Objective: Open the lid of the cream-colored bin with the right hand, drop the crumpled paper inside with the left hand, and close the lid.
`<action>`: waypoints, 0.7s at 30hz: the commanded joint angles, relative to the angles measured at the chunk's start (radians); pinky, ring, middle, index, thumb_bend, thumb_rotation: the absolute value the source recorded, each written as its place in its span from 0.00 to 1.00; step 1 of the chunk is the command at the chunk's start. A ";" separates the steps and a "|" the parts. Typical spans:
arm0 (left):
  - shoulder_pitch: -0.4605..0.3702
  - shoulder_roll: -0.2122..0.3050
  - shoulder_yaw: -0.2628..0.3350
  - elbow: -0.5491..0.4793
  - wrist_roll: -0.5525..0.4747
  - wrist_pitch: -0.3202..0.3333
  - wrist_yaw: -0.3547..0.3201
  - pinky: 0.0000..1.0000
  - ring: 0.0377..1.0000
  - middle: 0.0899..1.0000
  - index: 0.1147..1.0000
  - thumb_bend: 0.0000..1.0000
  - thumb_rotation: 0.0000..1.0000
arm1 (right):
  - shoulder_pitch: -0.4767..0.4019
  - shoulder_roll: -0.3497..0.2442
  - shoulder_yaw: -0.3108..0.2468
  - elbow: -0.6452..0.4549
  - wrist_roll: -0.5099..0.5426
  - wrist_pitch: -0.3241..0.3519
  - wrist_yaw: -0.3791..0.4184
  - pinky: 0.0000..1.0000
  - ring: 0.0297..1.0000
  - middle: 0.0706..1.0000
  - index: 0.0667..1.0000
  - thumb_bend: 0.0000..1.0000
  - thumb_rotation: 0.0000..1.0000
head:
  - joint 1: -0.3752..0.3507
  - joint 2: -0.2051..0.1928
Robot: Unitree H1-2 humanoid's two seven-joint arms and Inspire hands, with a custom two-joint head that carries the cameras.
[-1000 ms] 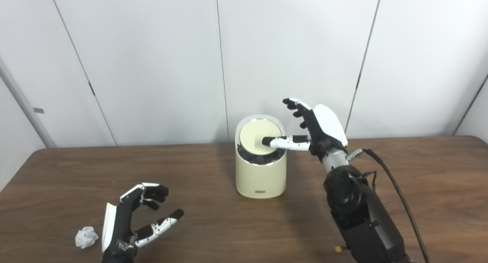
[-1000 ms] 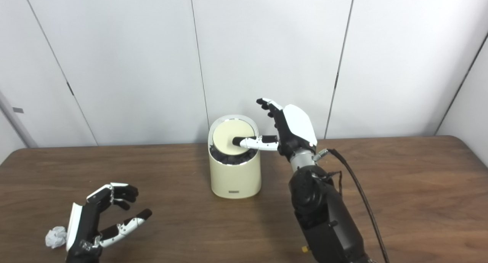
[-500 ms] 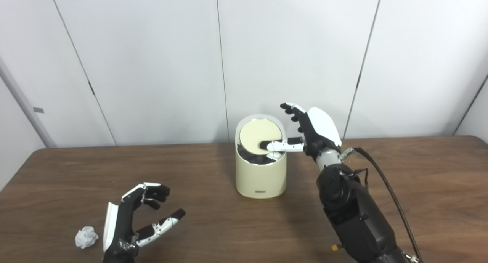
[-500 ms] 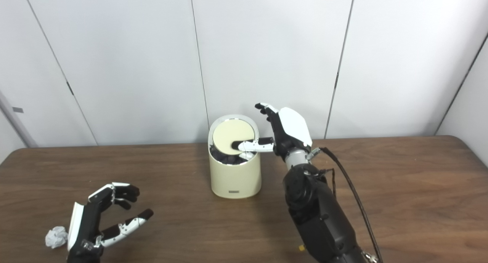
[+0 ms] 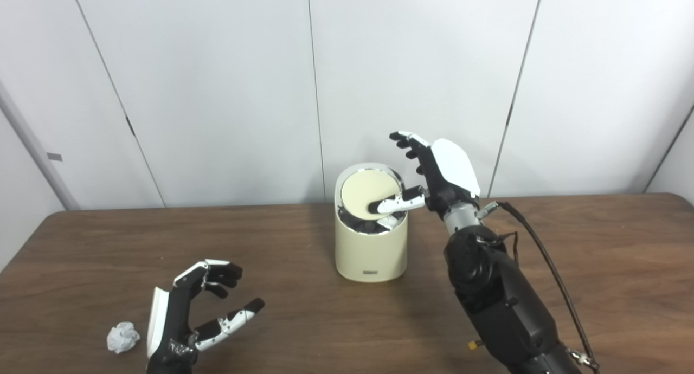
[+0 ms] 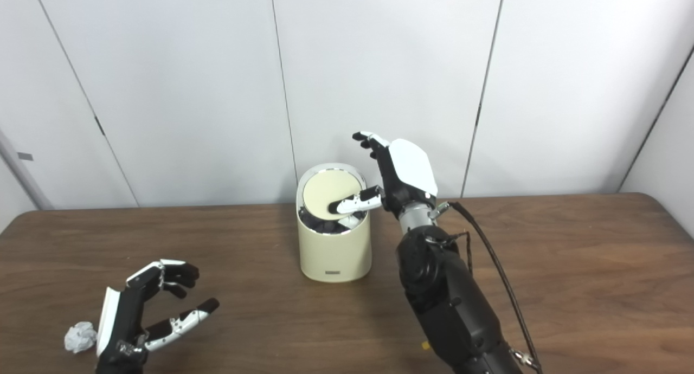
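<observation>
The cream-colored bin is seen mid-bench, its lid tilted up, the thumb of the right hand laid against it, fingers spread. The crumpled paper lies just beside the left hand, whose fingers are held apart, empty.

Black arms, white-shelled black robot hand

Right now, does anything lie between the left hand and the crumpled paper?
No. In both eye views only bare table separates the left hand from the crumpled paper.
</observation>
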 commanded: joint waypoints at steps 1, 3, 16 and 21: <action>0.014 -0.019 -0.012 0.023 -0.006 -0.025 0.013 0.43 0.51 0.52 0.49 0.80 0.12 | -0.018 -0.025 0.004 0.003 -0.034 0.008 -0.002 0.59 0.74 0.79 0.80 0.96 0.12 | -0.001 0.001; 0.014 -0.019 -0.012 0.022 -0.008 -0.023 0.012 0.44 0.52 0.52 0.49 0.80 0.11 | -0.017 -0.027 0.006 0.003 -0.033 0.006 -0.003 0.59 0.74 0.79 0.80 0.95 0.09 | -0.002 0.001; 0.013 -0.012 -0.011 0.022 -0.008 -0.016 0.008 0.43 0.51 0.52 0.49 0.80 0.12 | 0.011 -0.008 -0.027 -0.052 0.032 0.022 0.039 0.65 0.79 0.82 0.83 0.84 0.73 | -0.009 -0.003; 0.012 -0.010 -0.011 0.029 -0.005 -0.023 0.010 0.43 0.51 0.52 0.49 0.80 0.12 | 0.019 -0.021 -0.022 -0.055 0.040 -0.001 0.041 0.67 0.79 0.82 0.83 0.82 0.98 | -0.010 -0.004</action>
